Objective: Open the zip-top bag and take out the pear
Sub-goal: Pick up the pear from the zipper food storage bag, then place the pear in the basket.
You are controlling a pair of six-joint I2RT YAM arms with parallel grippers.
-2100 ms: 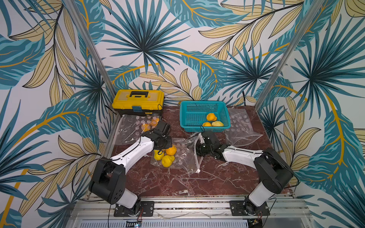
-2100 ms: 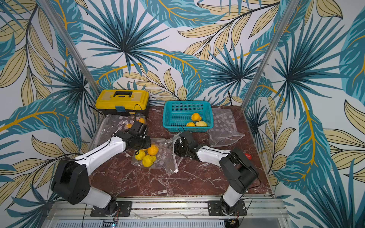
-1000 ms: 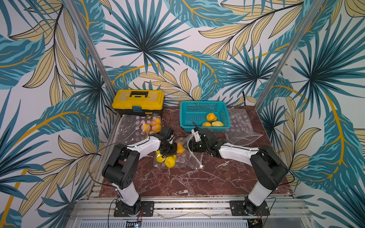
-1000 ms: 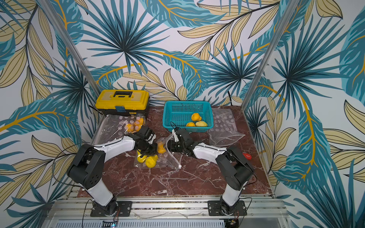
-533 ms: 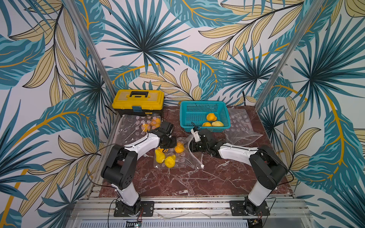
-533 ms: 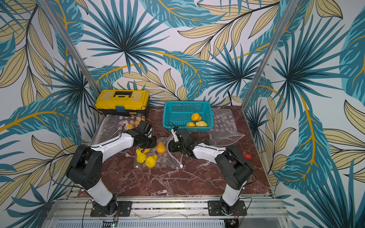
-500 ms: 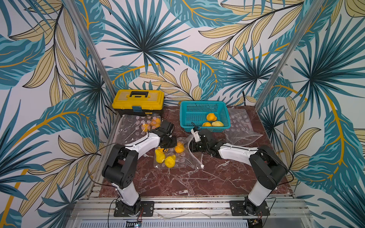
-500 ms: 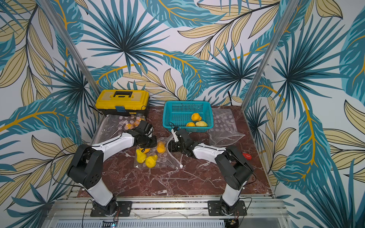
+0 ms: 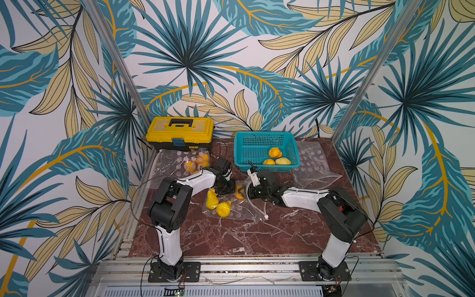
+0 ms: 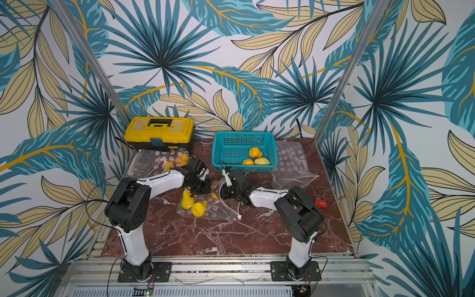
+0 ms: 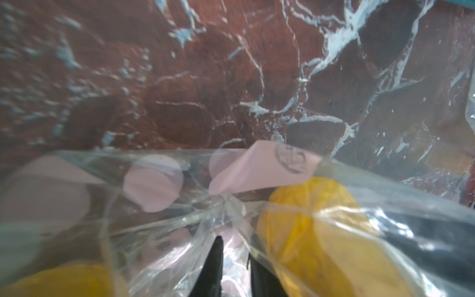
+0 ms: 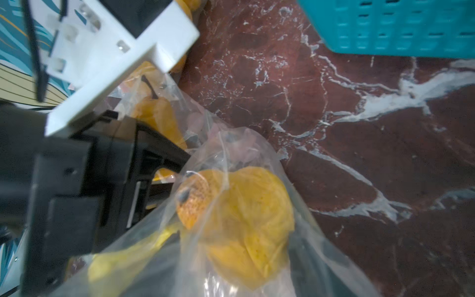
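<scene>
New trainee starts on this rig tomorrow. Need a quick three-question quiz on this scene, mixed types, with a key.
1. True or false: the teal basket is empty.
2. Pick one: what stands beside the basket at the back wall? A) yellow toolbox B) red bucket C) cardboard box
3. Name it: what is the left gripper closing on?

Key
1. False: three yellow fruits lie in it.
2. A
3. The clear film of the zip-top bag.
</scene>
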